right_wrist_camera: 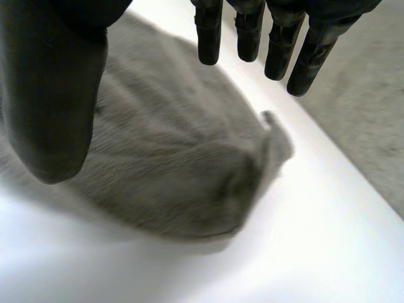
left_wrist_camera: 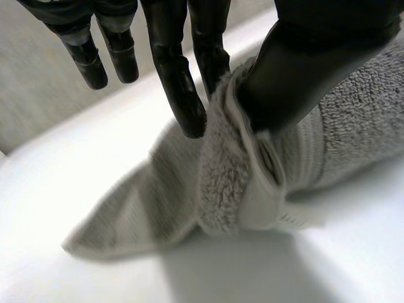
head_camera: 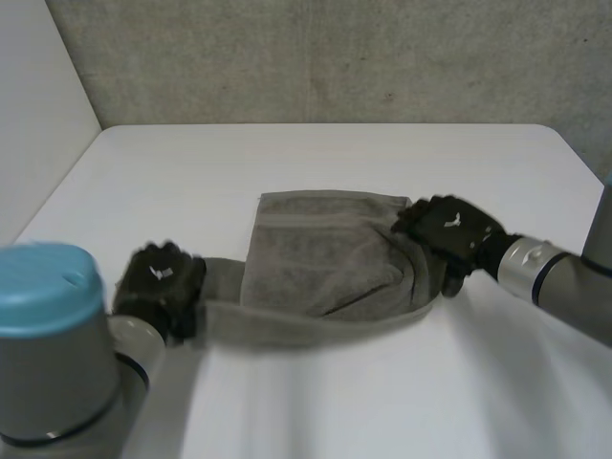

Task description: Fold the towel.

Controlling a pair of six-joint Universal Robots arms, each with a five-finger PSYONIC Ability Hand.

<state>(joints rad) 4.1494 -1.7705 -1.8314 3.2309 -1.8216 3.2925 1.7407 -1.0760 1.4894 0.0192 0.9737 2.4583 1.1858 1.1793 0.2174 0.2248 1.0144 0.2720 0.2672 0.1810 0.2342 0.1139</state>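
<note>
A grey towel (head_camera: 316, 263) lies crumpled in the middle of the white table, with a long strip of its near edge stretched toward my left hand (head_camera: 158, 285). In the left wrist view the thumb (left_wrist_camera: 303, 57) and a finger (left_wrist_camera: 183, 95) pinch a bunched edge of the towel (left_wrist_camera: 233, 177). My right hand (head_camera: 449, 229) hovers at the towel's right corner. In the right wrist view its fingers (right_wrist_camera: 252, 31) are straight and its thumb (right_wrist_camera: 50, 95) stands apart, above the towel (right_wrist_camera: 170, 183) with no cloth between them.
The white table (head_camera: 316, 153) has bare room behind and in front of the towel. A concrete wall (head_camera: 335, 57) runs along the back and a white panel (head_camera: 38, 105) stands at the left.
</note>
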